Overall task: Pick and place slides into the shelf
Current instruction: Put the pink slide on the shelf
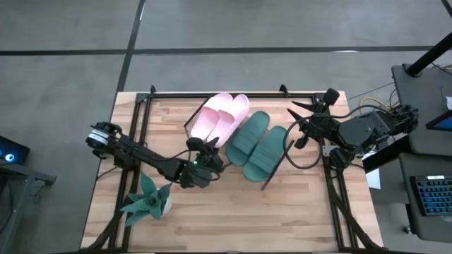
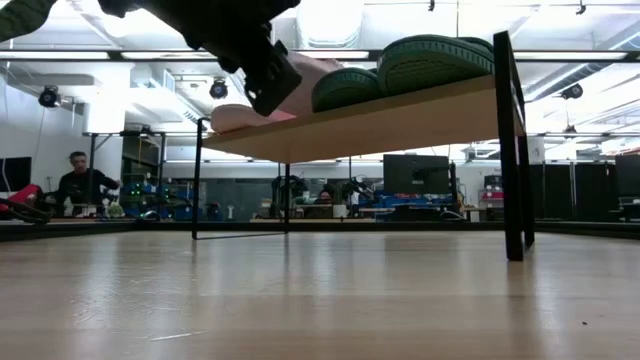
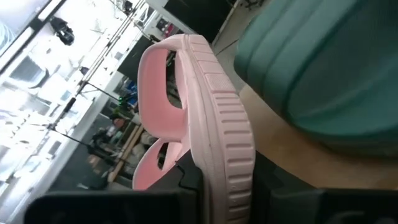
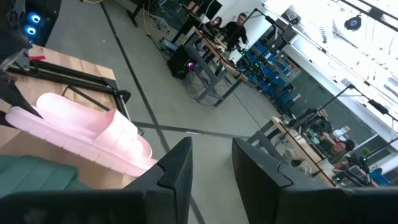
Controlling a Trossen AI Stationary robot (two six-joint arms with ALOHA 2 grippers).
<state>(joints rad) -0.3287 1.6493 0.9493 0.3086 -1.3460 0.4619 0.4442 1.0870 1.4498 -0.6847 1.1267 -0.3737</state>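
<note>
Four slides (image 1: 244, 130) sit on the shelf (image 2: 400, 122) — left gripper (image 1: 206, 152) pinches a pink slide (image 3: 214, 143); right gripper (image 4: 211, 171) hovers, fingers slightly apart.

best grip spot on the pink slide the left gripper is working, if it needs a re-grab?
Probably the sole edge at the near end of the pink slide, coming from the left gripper side. It sits tilted on the shelf with green slides tight against its other flank, so only that end is free.

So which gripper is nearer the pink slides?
Left. The left gripper is at the pink slides' near end, gripping one; the right gripper sits beyond the green slides.
</note>
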